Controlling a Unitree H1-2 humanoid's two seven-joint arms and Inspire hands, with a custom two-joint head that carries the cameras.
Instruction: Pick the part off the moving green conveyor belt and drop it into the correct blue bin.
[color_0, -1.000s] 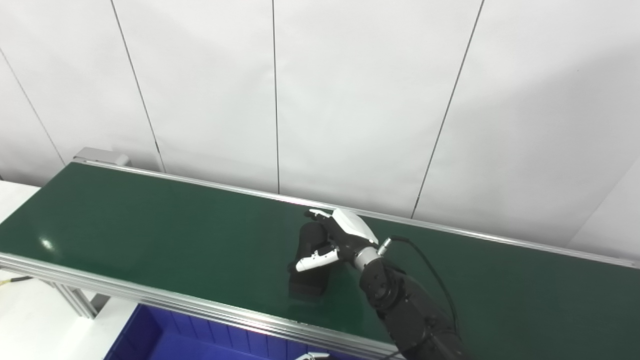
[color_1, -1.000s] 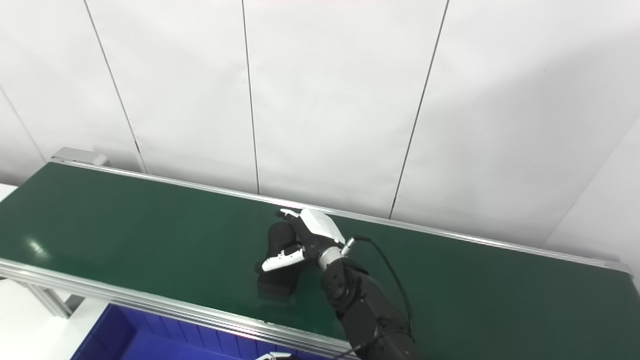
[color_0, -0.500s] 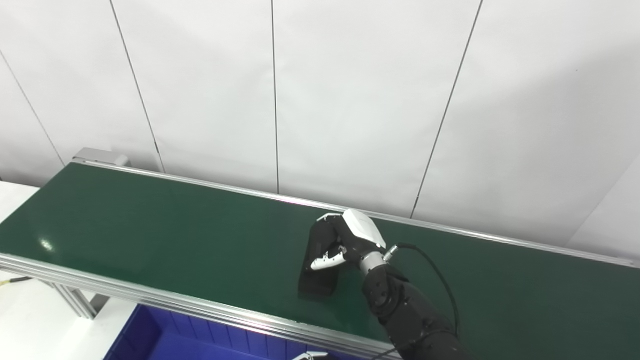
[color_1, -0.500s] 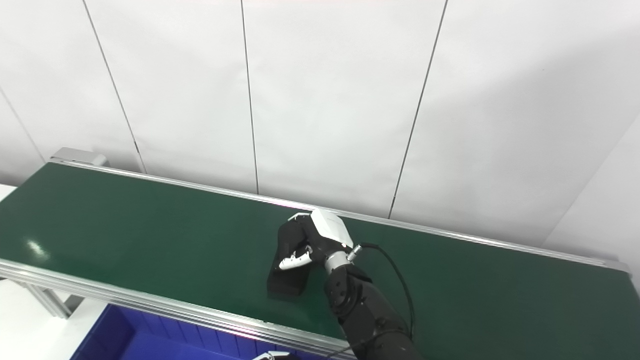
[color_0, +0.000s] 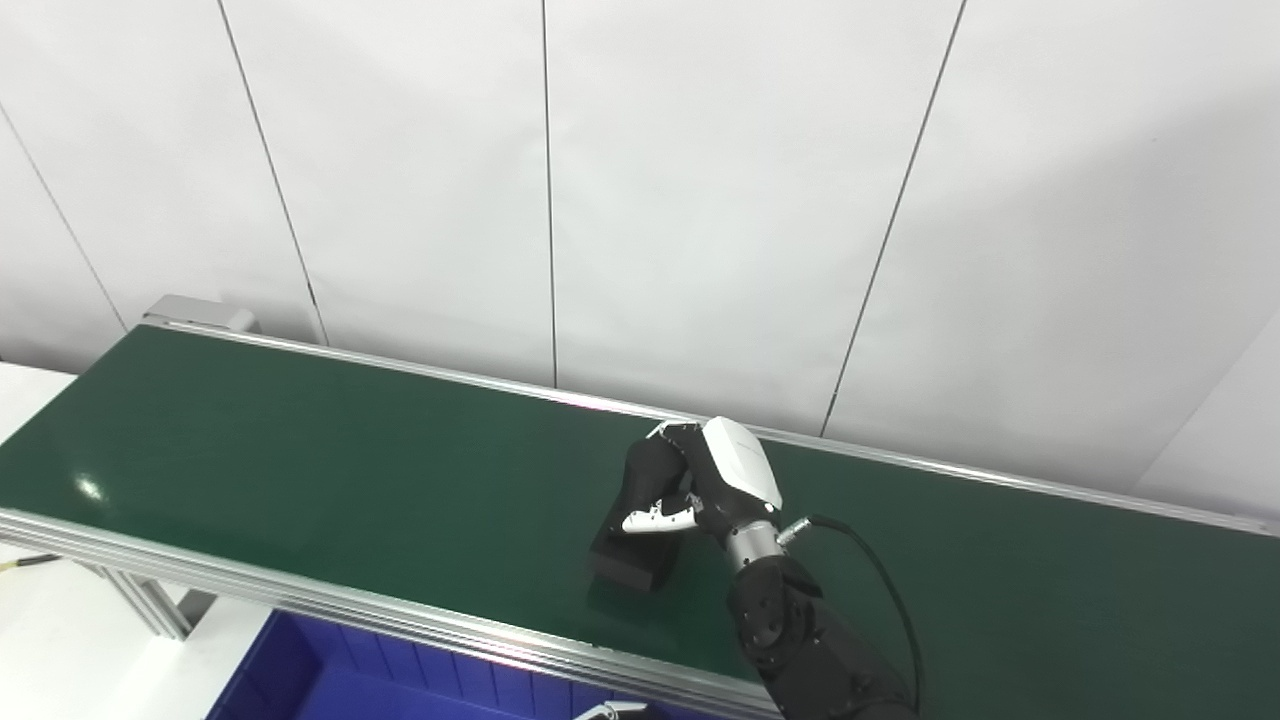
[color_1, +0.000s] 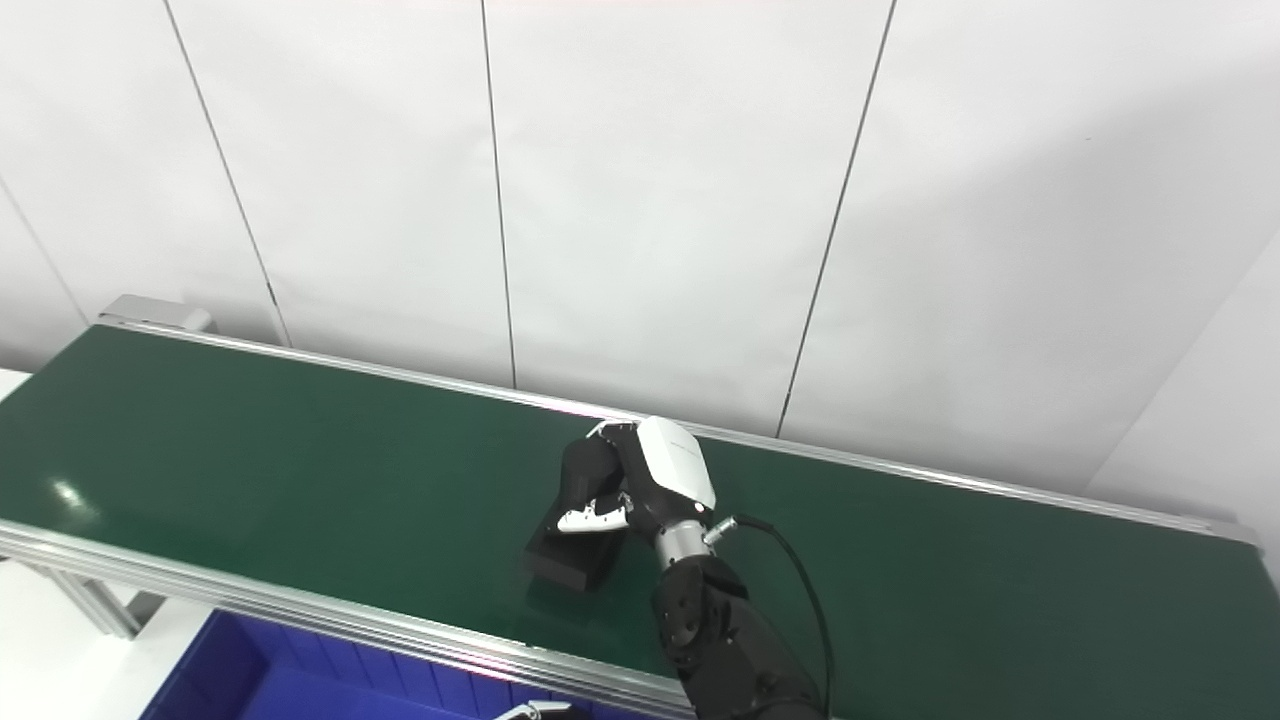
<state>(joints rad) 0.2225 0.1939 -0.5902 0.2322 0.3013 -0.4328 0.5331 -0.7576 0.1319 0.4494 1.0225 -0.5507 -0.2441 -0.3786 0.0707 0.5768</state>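
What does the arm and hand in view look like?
The right hand has a glossy white shell on its back, dark fingers and a white-clad thumb. A silver wrist collar joins it to a black forearm, with a thin black cable looping from the wrist.

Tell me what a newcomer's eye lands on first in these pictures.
First, the right hand, white-backed on a black arm, closed around a black part near the middle of the green conveyor belt; the part's lower end seems slightly off the belt. Next, the long belt itself, running diagonally under a plain white panelled wall. A blue bin peeks out below the belt's near rail, at lower left.
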